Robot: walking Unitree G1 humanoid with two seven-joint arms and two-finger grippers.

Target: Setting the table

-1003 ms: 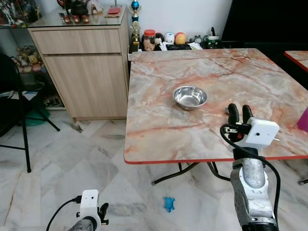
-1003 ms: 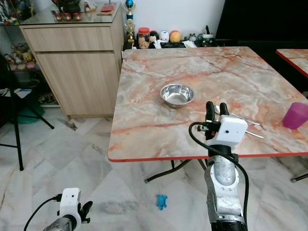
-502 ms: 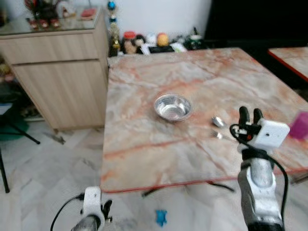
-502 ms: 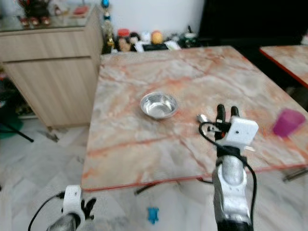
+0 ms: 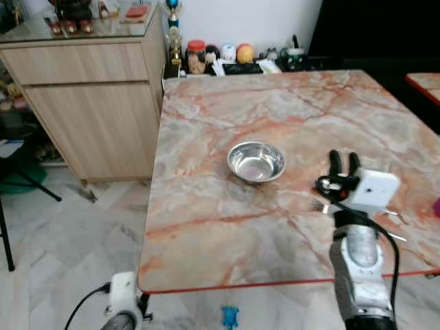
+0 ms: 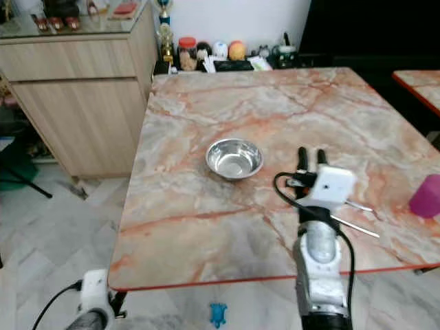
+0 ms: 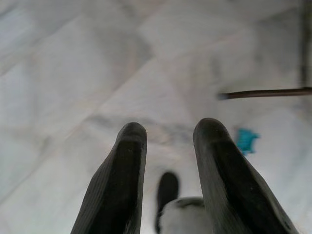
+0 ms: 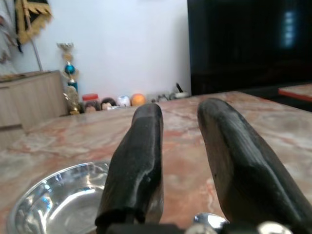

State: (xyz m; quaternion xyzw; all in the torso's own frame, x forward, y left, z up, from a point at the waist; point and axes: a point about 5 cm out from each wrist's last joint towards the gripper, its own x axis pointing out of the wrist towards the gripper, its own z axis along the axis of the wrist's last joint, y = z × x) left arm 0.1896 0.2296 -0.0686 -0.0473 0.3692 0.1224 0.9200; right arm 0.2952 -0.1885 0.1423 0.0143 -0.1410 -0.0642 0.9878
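A steel bowl [image 5: 256, 161] sits near the middle of the marble table [image 5: 206, 206], which has a red edge. My right gripper [image 5: 343, 159] is raised over the table to the right of the bowl, open, with nothing between its fingers [image 8: 139, 161]. Beneath and behind its wrist lie a fork [image 5: 317, 204] and thin metal handles [image 6: 356, 227], partly hidden by the arm. A pink cup [image 6: 427, 196] stands at the table's right edge. My left gripper [image 7: 170, 131] hangs open low above the floor.
A wooden cabinet [image 5: 89, 103] stands left of the table. Jars and ornaments [image 5: 227, 58] line the shelf behind the table's far edge. A small blue toy [image 5: 229, 316] lies on the marble floor under the table's front. Another red-edged table [image 5: 425, 81] is at the right.
The whole view has swung sideways and steadied, so the camera moved. My right gripper stays raised and open beside the bowl, and the fork tines now show at its left.
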